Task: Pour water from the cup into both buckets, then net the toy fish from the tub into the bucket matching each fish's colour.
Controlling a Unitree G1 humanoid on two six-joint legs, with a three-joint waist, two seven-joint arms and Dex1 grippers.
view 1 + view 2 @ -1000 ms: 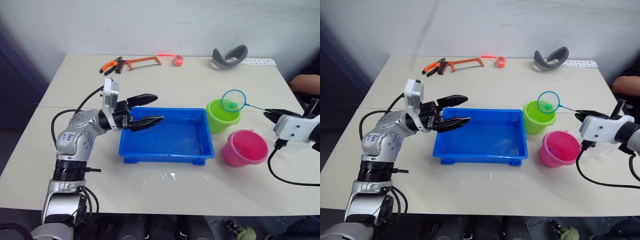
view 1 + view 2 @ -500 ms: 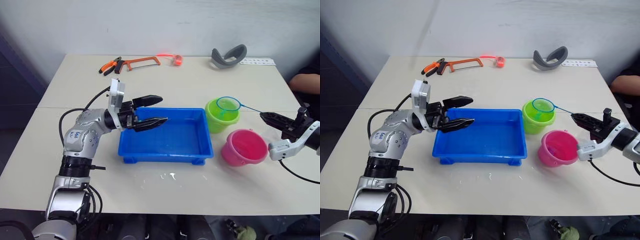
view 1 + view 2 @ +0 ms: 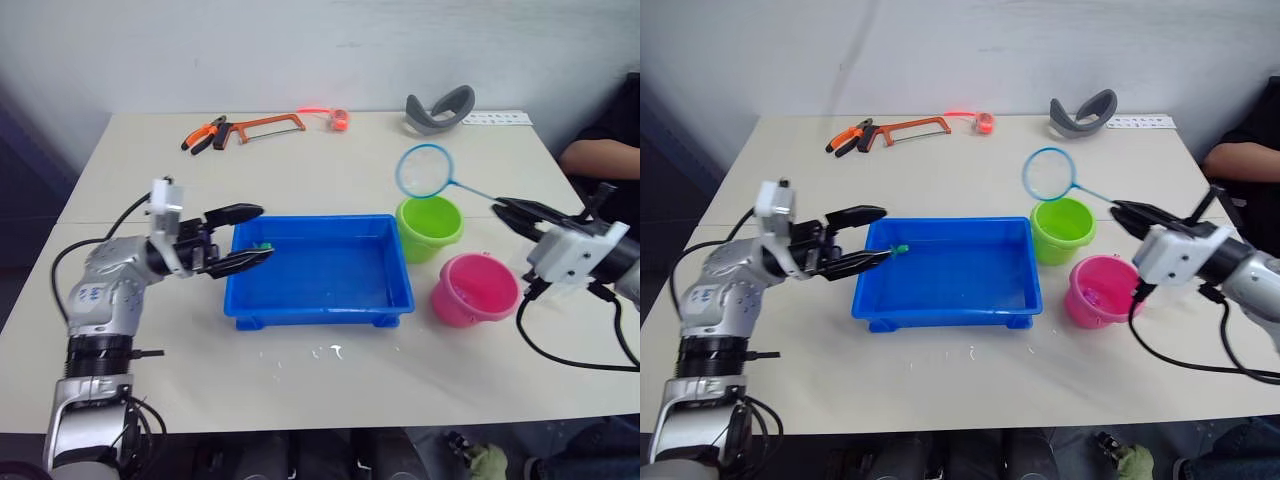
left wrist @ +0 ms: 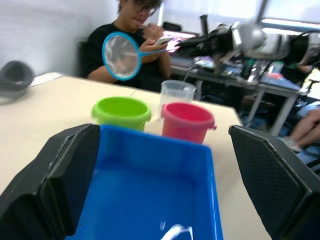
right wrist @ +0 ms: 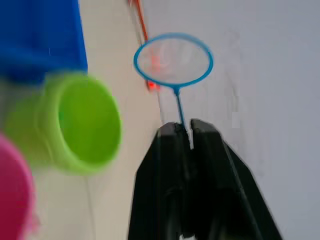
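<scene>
Above the lime green bucket (image 3: 429, 225) the net (image 3: 424, 171) hung in the air, its thin handle clamped between the fingers of the right gripper (image 3: 508, 210). The pink bucket (image 3: 474, 290) stood just beside the green one on the bench (image 3: 300, 160), both to the right of the blue tub (image 3: 318, 271). The left gripper (image 3: 243, 237) hovered at the tub's left rim, fingers apart, with what looked like a small green fish (image 3: 264, 244) by their tips.
</scene>
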